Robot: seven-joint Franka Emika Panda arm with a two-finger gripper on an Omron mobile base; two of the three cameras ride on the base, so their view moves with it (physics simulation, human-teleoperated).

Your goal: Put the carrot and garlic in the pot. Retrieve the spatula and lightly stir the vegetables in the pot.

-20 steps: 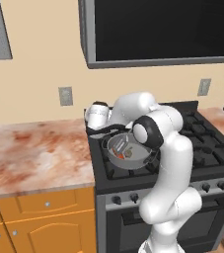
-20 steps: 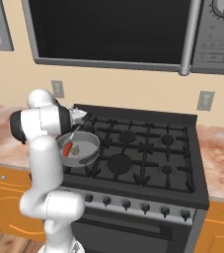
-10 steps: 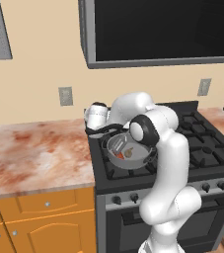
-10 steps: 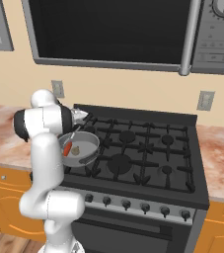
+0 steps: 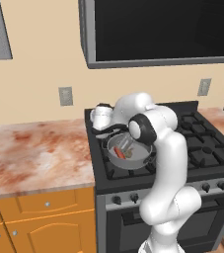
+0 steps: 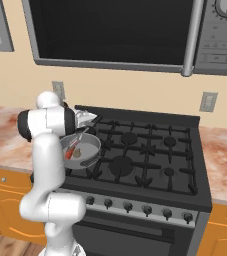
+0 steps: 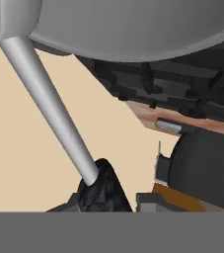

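The pot [image 5: 142, 159] stands on the stove's front-left burner, also seen as a shallow grey pan [image 6: 91, 146]. Inside lie the orange-red carrot [image 5: 119, 154] [image 6: 70, 151] and, beside it, the small grey-beige garlic [image 5: 130, 154] [image 6: 78, 154]. The spatula [image 5: 125, 145] [image 6: 81, 136] leans in the pot with its handle rising toward the back-right rim. My gripper [image 5: 114, 129] [image 6: 94, 119] hovers just over that rim at the handle's top. In the hand view a grey shaft [image 7: 49, 104] ends at the spatula's black handle; the gap between the jaws shows, with the handle in it.
The black gas stove [image 6: 150, 150] has raised grates around the pot. Marble counter [image 5: 34, 153] runs to the stove's left. A microwave [image 6: 135, 30] hangs low over the range. My own arm arches over the pot's right side [image 5: 158, 133].
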